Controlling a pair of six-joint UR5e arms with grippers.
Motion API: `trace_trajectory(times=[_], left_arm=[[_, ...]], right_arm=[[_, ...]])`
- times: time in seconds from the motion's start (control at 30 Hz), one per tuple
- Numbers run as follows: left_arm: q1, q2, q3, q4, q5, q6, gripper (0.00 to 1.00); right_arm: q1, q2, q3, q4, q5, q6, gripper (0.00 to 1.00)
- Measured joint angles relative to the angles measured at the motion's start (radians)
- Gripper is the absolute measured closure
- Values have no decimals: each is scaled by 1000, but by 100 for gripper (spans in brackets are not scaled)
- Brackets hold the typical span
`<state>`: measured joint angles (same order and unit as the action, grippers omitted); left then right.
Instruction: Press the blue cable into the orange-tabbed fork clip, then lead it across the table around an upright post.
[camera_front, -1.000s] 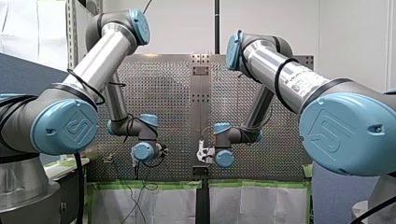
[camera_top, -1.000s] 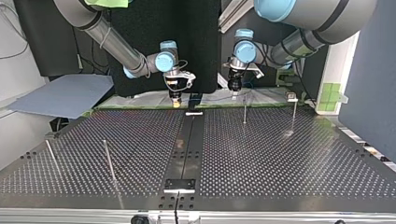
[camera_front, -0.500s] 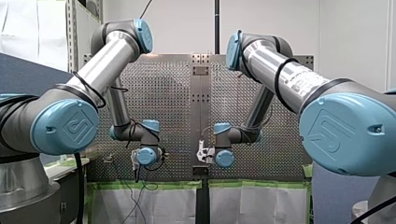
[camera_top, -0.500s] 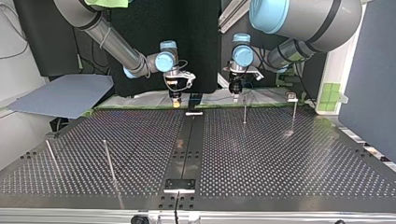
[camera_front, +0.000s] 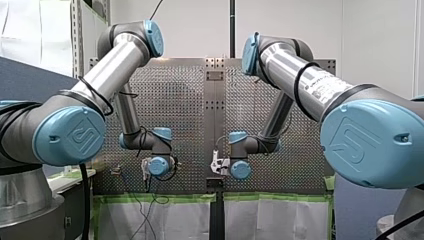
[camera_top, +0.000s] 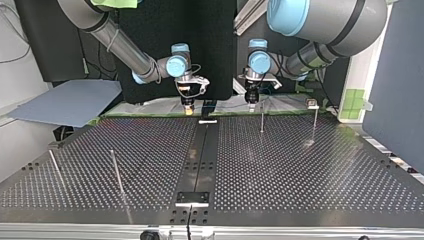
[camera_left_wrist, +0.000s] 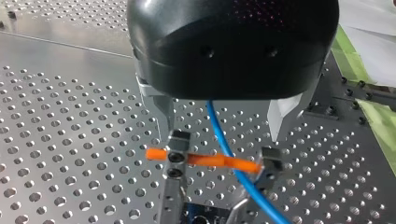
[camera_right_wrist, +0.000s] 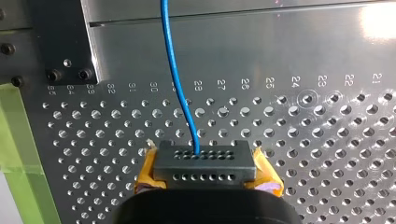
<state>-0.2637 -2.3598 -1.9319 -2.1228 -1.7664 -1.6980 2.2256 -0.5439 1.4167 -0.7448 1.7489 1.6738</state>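
Observation:
In the left wrist view my left gripper is open, and its metal fingers straddle the fork clip with the orange tab. The blue cable runs between the fingers, crosses under the orange tab and touches neither finger. In the right wrist view my right gripper, with yellow pads, is shut on a grey connector block. From that block the blue cable leads away over the plate. Both grippers, my left and my right, hang at the far edge of the table in the top view.
Thin upright posts stand on the perforated table: one just ahead of my left gripper, one further toward the top view's right, and two near its left. A small clip sits at the far edge.
My left gripper has shifted a little toward the top view's left and lower, settling over the clip. My right arm has not moved.

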Motion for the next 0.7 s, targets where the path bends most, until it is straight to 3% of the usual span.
trace_trajectory(times=[0.43, 0.5, 0.53, 0.57, 0.63, 0.67, 0.7], left_arm=[[4, 0, 5, -13, -24, 26, 4], [5, 0, 6, -13, -33, 38, 21], [5, 0, 6, -13, -40, 46, 21], [4, 0, 6, -12, -44, 52, 34], [3, 1, 6, -10, -51, 64, 39], [2, 0, 6, -9, -53, 68, 55], [2, 1, 6, -7, -53, 72, 62]], right_arm=[[1, 0, 0, 1, 0, 0, 100], [1, 0, 0, 1, 0, 0, 100], [1, 0, 0, 1, 0, 0, 100], [1, 0, 0, 1, 0, 0, 100], [1, 0, 0, 1, 0, 0, 100], [1, 0, 0, 1, 0, 0, 100], [1, 0, 0, 1, 0, 1, 100]])
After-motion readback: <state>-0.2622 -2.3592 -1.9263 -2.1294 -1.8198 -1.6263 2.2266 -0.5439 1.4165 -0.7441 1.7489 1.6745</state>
